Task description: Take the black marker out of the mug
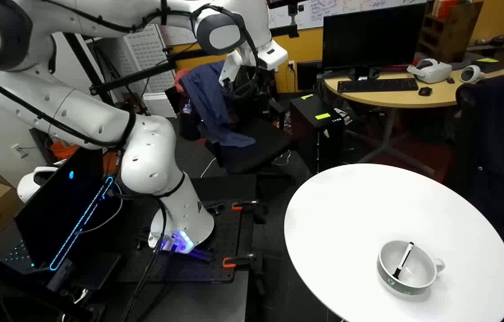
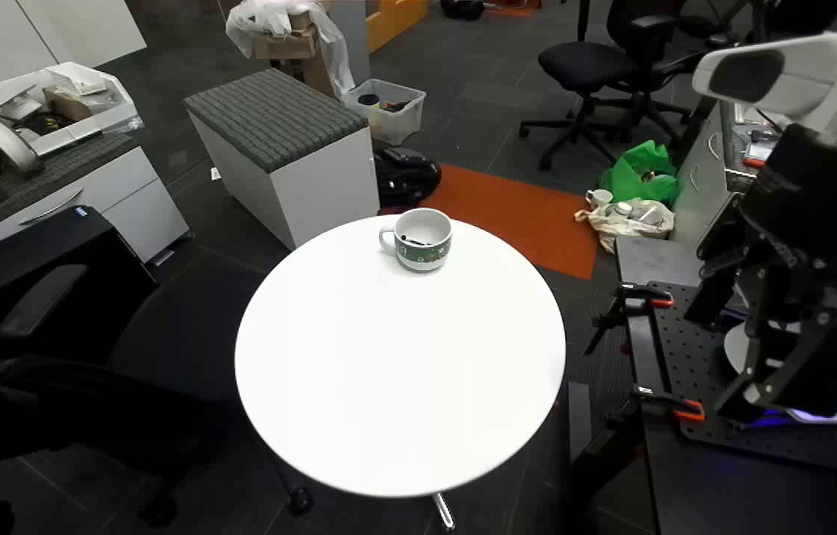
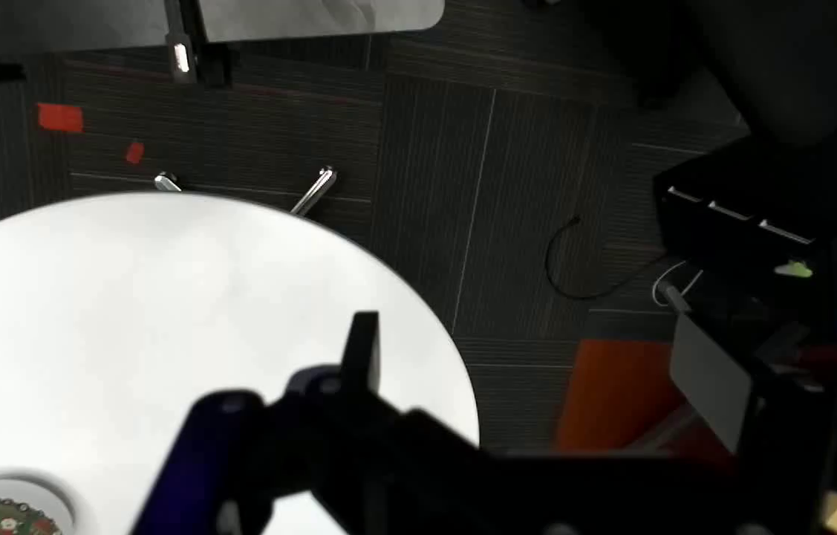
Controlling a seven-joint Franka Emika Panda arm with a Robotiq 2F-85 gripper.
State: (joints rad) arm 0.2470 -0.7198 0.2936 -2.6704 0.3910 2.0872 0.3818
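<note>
Right now my gripper [image 2: 720, 351] hangs in the air with its jaws spread wide, the dark fingers [image 3: 365, 353] well apart and blurred at the bottom of my wrist view. Beyond them lies the round white table [image 3: 128, 312], and the mug [image 3: 10, 511] shows only in part at that view's lower left corner. In both exterior views the mug stands upright on the table, near its edge. The marker [image 1: 404, 259], white along the barrel and black at both ends, lies aslant inside the mug. Farther off, in an exterior view, a blue cloth [image 1: 211, 100] drapes over a black chair [image 1: 254, 152] beside a black computer tower [image 1: 309, 127]. Farthest, a monitor [image 1: 372, 40] stands on a desk [image 1: 386, 98], with a whiteboard [image 1: 311, 17] on the yellow wall [image 1: 298, 50] behind.
</note>
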